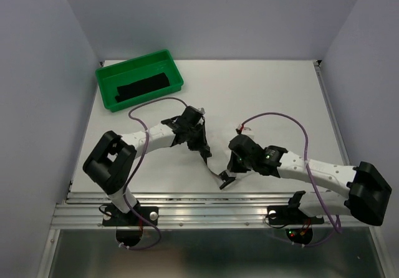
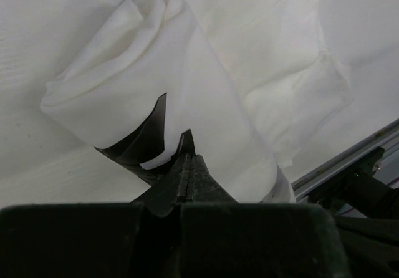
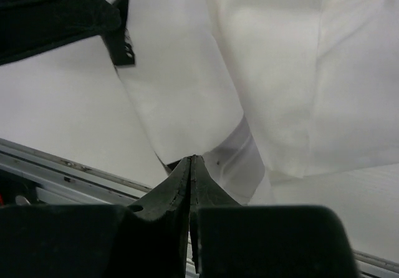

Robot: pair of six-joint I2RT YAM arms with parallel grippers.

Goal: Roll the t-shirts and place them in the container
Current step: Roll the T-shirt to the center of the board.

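White t-shirt (image 2: 187, 60), rolled, clamped by left gripper (image 2: 188, 158).

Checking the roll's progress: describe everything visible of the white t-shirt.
The t-shirt is white, black-printed, thin, wrinkled cloth, partly rolled into a loose tube lying on the white table near its front edge, the rest flat. The left gripper and right gripper are shut on the roll's edge.
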